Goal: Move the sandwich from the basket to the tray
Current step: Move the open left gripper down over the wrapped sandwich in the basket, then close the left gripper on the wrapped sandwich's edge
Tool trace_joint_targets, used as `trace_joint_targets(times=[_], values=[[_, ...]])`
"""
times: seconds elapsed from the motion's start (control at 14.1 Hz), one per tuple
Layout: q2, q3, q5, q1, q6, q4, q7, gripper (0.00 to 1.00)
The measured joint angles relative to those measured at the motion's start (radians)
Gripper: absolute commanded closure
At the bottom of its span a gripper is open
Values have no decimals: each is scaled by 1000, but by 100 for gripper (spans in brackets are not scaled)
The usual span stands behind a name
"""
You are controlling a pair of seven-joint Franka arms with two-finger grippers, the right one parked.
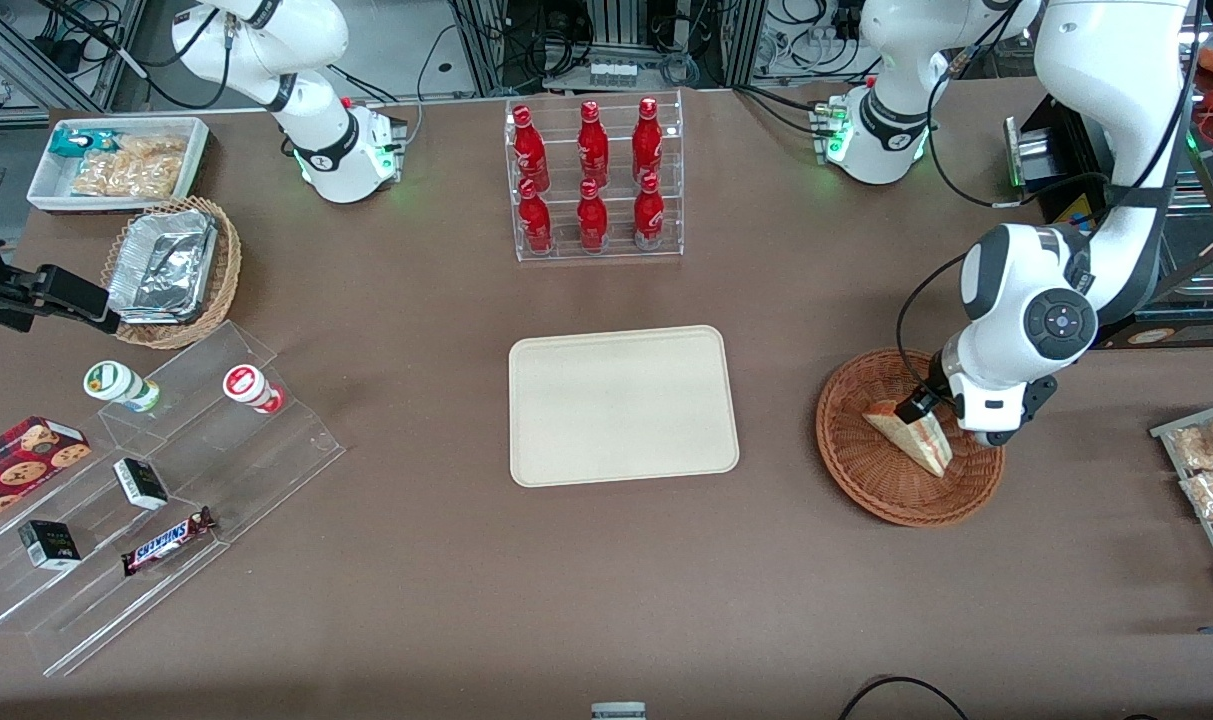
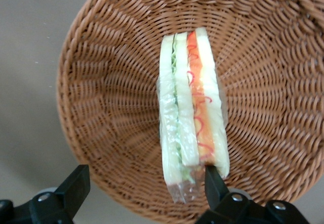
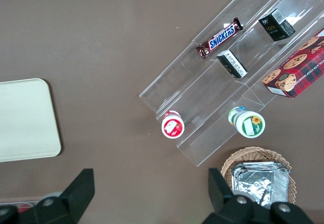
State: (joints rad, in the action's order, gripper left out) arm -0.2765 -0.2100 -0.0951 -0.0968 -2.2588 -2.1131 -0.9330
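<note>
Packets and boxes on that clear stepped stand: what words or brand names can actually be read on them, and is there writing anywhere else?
"SNICKERS": on the brown candy bar on the clear acrylic stepped stand.
Red cookie box, two small black boxes, two round-lidded cups, red bottles: print too small to read.
Wrapped triangular sandwich in the reddish-brown wicker basket, under the open gripper: no text. Beige rectangular tray: none.

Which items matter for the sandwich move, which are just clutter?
Job: sandwich, in the basket; tray; gripper, open, over the sandwich in the basket.
Clutter: red bottles rack, foil containers, Snickers bar, cookie box.
</note>
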Motion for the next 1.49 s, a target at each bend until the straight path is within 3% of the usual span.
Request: trace_joint_targets(times=[0.85, 1.49], values=[[2, -3, 0, 0, -14, 39, -66, 0], [-29, -3, 3, 0, -35, 31, -236, 0]])
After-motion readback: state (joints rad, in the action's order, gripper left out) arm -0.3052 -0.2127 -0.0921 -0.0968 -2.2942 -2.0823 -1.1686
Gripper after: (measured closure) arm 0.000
